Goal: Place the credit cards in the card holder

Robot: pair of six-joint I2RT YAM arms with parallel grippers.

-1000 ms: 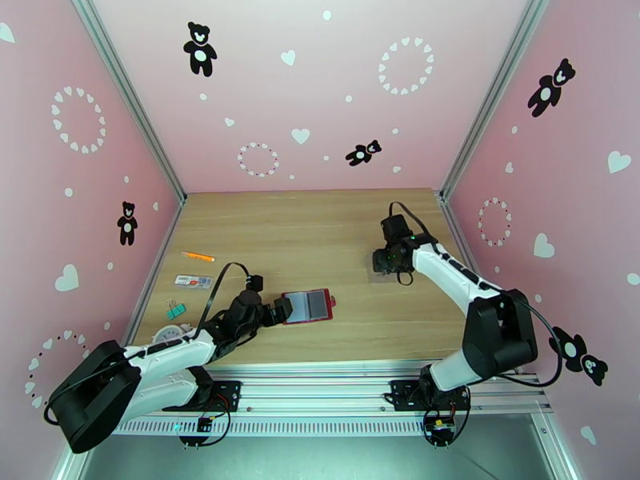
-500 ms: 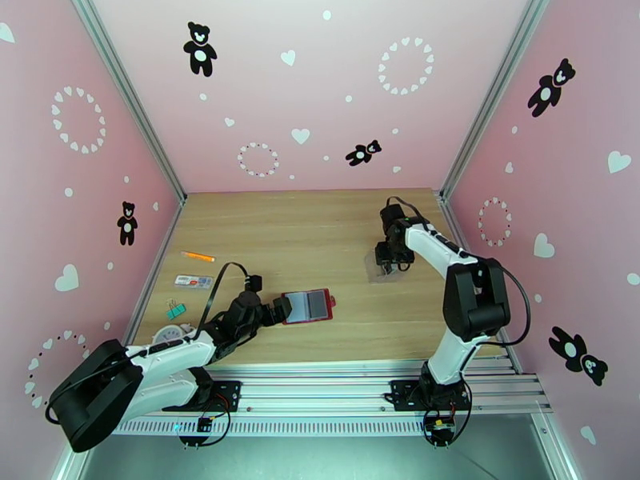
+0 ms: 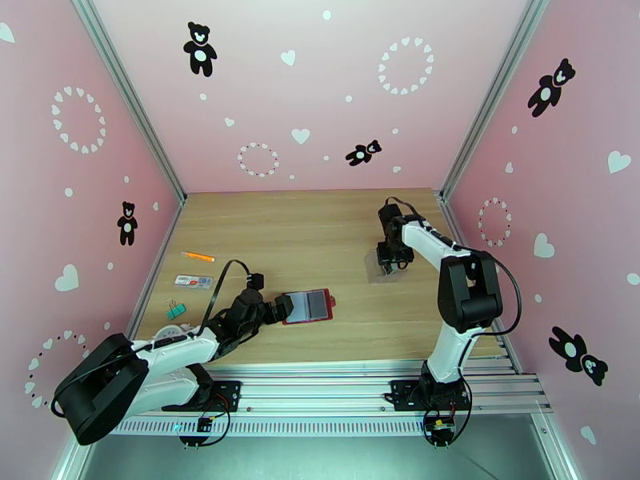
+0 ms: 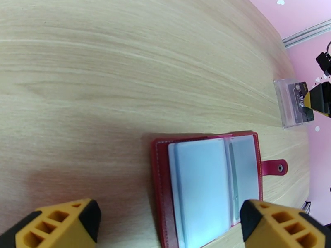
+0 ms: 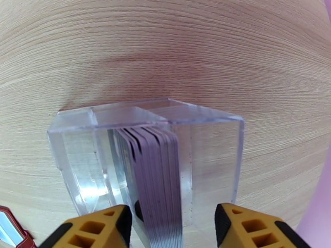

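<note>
1. Several credit cards [image 5: 159,178] stood on edge, stacked inside a clear case [image 5: 215,162] on the worktop [image 5: 165,38].
2. My right end effector [image 5: 171,228] straddled that stack, unclenched, a gap showing at one finger.
3. The card holder [image 4: 159,182] lay open and flat, well apart from them, before my released left end effector [image 4: 169,211].

Tight at the right gripper [image 5: 171,226]: credit cards [image 5: 157,174] are stood between its fingers, hemmed by clear case [image 5: 215,162] walls. Ahead of the left gripper [image 4: 169,213] the card holder [image 4: 198,178] is laid flat, bare table [image 4: 124,58] beyond.
</note>
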